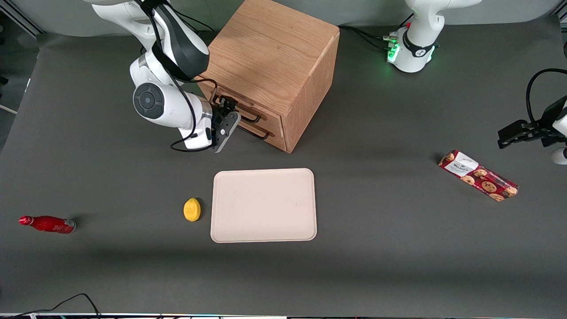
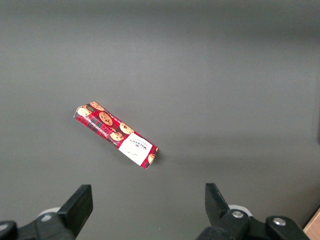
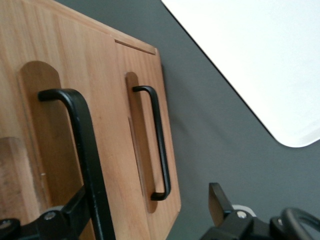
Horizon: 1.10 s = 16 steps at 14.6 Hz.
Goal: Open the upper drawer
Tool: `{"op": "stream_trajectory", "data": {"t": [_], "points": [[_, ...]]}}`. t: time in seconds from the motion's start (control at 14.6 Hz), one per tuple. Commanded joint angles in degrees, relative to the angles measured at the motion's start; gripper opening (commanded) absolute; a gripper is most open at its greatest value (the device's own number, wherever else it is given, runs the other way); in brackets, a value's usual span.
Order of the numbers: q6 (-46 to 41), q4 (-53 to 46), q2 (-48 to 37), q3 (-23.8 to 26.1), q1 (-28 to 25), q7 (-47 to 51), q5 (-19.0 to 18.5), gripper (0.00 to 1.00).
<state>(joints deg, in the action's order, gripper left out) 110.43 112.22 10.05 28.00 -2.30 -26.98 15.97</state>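
The wooden cabinet [image 1: 270, 57] stands on the grey table with its two drawer fronts facing the working arm. The upper drawer [image 3: 55, 135] looks shut, its front level with the lower drawer's. Its black bar handle [image 1: 249, 116] also shows in the right wrist view [image 3: 82, 145]. My right gripper [image 1: 230, 113] is at the upper drawer's front, open [image 3: 149, 200]. The handle runs between the two fingers, close against one finger [image 3: 75, 210]; the other finger [image 3: 217, 197] stands well apart from it. The lower drawer's handle [image 3: 161, 145] is untouched.
A pale tray [image 1: 263, 206] lies nearer the front camera than the cabinet, with a yellow lemon [image 1: 192, 209] beside it. A red bottle [image 1: 48, 224] lies toward the working arm's end. A red cookie packet [image 1: 478, 175] lies toward the parked arm's end [image 2: 116, 135].
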Motion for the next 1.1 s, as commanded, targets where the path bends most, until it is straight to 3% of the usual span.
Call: {"op": "stream_trajectory", "data": {"t": [0.0,1.03], "points": [[0.84,-1.82,2.16,-0.23,0.28,-0.53,-1.56,1.00],[0.14,-13.16,10.60,-4.44,1.07,-2.46,-9.20,1.00]]}}
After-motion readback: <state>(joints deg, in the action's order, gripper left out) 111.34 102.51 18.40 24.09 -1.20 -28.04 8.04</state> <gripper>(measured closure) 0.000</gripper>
